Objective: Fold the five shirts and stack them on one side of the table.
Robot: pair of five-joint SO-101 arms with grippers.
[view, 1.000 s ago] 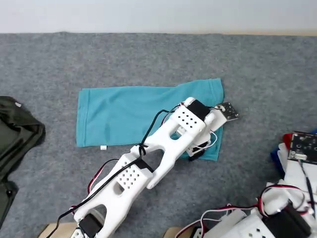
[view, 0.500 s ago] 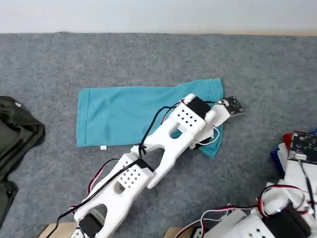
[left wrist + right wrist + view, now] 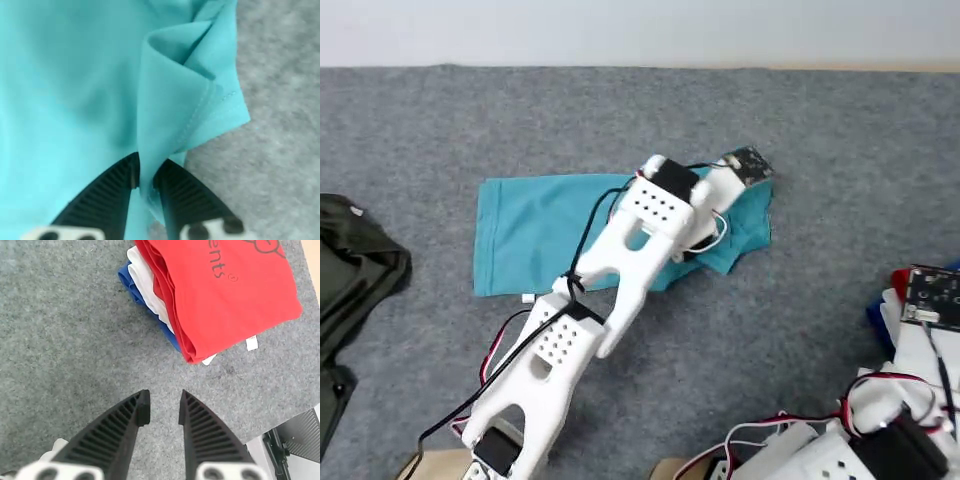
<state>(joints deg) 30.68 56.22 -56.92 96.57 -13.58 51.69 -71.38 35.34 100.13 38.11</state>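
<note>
left pincer (image 3: 145, 172) is closed tight on a raised fold of the teal shirt (image 3: 75, 90). both fingers (image 3: 107, 192) press the cloth and the fold stands up between them. just past the tips the shirt's stitched hem corner flares out over the grey tabletop (image 3: 285, 150).

high view: the left arm (image 3: 620, 260) runs diagonally across the teal shirt (image 3: 540, 230). the end of the shirt at the pincer is bunched and lifted. the rest lies flat on the tabletop (image 3: 840, 150), stretching away from the pincer toward a dark green shirt (image 3: 350, 270). the green one is crumpled, well apart from the pincer, past the flat end of the teal one and not touching it.

right pincer (image 3: 162, 402) is part open with a narrow gap and holds nothing, hanging over bare tabletop. a folded stack sits near its tips but clear of them: red shirt (image 3: 225, 290) on top, white shirt (image 3: 141, 271) under it, blue shirt (image 3: 125, 276) at the bottom. the layers' folded edges face the pincer. the stack is well apart from the left pincer.
</note>
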